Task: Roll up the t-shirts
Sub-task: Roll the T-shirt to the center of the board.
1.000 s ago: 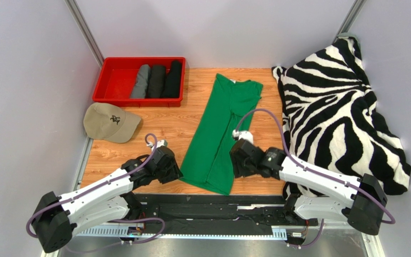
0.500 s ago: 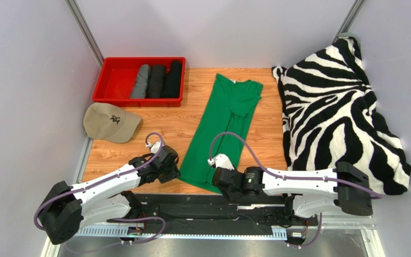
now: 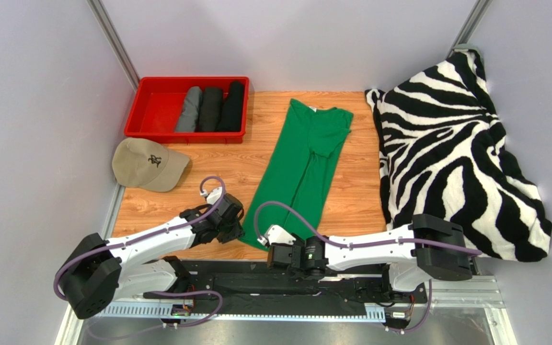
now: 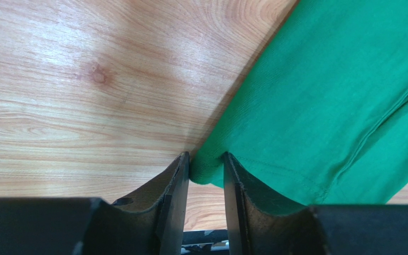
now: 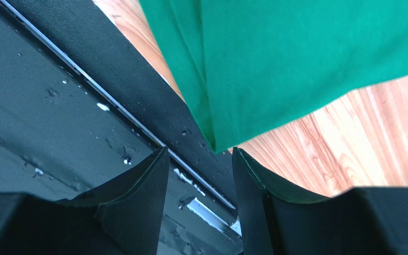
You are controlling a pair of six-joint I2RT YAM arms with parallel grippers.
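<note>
My right pincer (image 5: 198,155) has swung in from the hem's far side to the near edge of the counter (image 3: 218,172). It hangs spread, and a near hem corner of the green t-shirt (image 3: 304,162) lies just beyond its tips, not between them. My left pincer (image 4: 205,162) has narrowed around the other hem corner. Cloth fills the gap, but I cannot tell whether it bites yet. I judge both corners nearly taken, so rolling from the hem can soon start.

There are four t-shirts. The green one lies flat down the counter's middle, and three sit rolled in the one red tray (image 3: 155,108): one grey roll (image 3: 189,109) and two black rolls (image 3: 210,108). There is also one beige cap (image 3: 146,164) and one zebra blanket (image 3: 452,144).
</note>
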